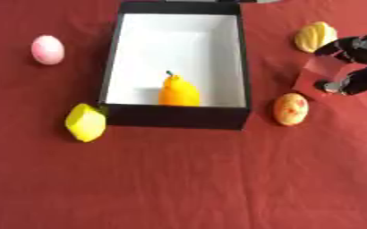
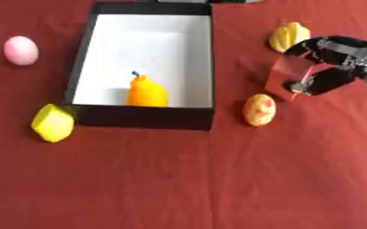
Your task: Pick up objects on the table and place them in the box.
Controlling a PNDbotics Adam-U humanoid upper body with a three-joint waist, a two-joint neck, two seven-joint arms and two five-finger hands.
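Observation:
A black box (image 1: 175, 117) with a white inside stands at top centre, and an orange pear-shaped fruit (image 1: 178, 92) lies in it near the front wall. On the red cloth lie a pink egg (image 1: 47, 49) at far left and a yellow lemon-like piece (image 1: 86, 122) touching the box's front left corner. A yellow ridged piece (image 1: 315, 36) lies at upper right, and an orange speckled piece (image 1: 290, 108) sits just right of the box. My right hand (image 2: 339, 49) hovers between these last two, fingers and thumb spread apart in an arc, a red cube between them. The left hand does not show.
Red cloth (image 1: 186, 179) covers the whole table; its near half is bare cloth. The box's far wall reaches the top edge of the view.

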